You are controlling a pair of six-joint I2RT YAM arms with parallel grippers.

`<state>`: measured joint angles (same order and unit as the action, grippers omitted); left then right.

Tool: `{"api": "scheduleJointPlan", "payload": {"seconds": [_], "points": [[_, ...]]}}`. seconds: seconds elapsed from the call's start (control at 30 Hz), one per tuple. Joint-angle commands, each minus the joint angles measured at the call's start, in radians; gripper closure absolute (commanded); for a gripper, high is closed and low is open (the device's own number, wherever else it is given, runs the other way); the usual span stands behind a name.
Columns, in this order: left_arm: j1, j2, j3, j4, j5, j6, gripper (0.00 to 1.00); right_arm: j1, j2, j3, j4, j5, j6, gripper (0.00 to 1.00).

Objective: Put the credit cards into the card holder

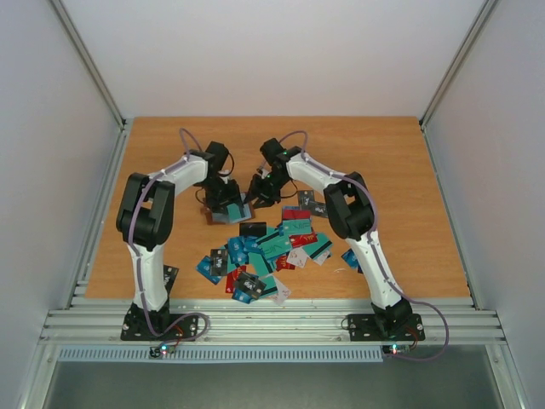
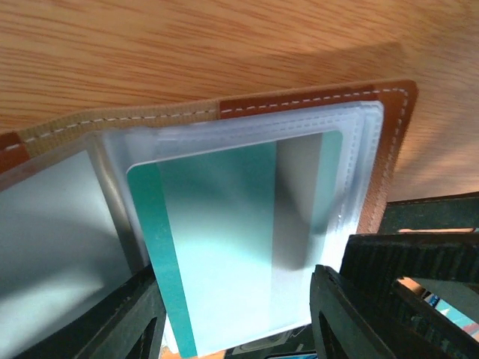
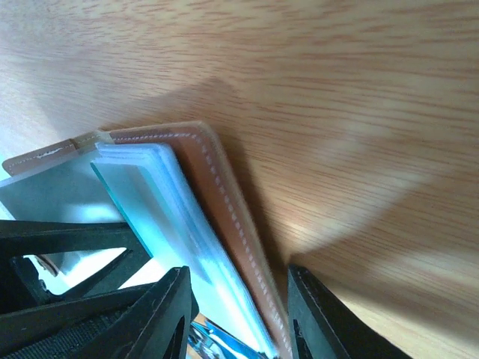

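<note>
1 open brown leather card holder (image 2: 314, 101) has its edge between the right claw's open fingers. 1 teal plastic card (image 2: 224, 224) sits between fingers of the left claw (image 2: 236, 278), grip unclear. Only overhead shows some 20 loose cards (image 1: 268, 247) near both claws.

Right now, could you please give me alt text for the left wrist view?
A teal card, held by the left gripper, sits partway inside a clear sleeve of the open brown card holder on the wooden table.
</note>
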<state>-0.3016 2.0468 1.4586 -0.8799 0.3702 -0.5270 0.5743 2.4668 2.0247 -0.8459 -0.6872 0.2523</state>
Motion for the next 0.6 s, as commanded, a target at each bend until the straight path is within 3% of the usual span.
{"api": "scheduleJointPlan", "payload": {"seconds": [0.0,0.27,0.57], "points": [[-0.032,-0.020,-0.011,0.095,0.079,-0.009,0.46,-0.023,-0.023,-0.072,-0.068,0.090,-0.062,0.60],[-0.033,-0.072,-0.078,0.135,0.105,0.035,0.43,-0.062,-0.121,-0.126,-0.086,0.085,-0.155,0.48],[-0.033,-0.215,-0.112,0.113,0.063,0.082,0.41,-0.065,-0.220,-0.170,-0.056,0.021,-0.235,0.47]]}}
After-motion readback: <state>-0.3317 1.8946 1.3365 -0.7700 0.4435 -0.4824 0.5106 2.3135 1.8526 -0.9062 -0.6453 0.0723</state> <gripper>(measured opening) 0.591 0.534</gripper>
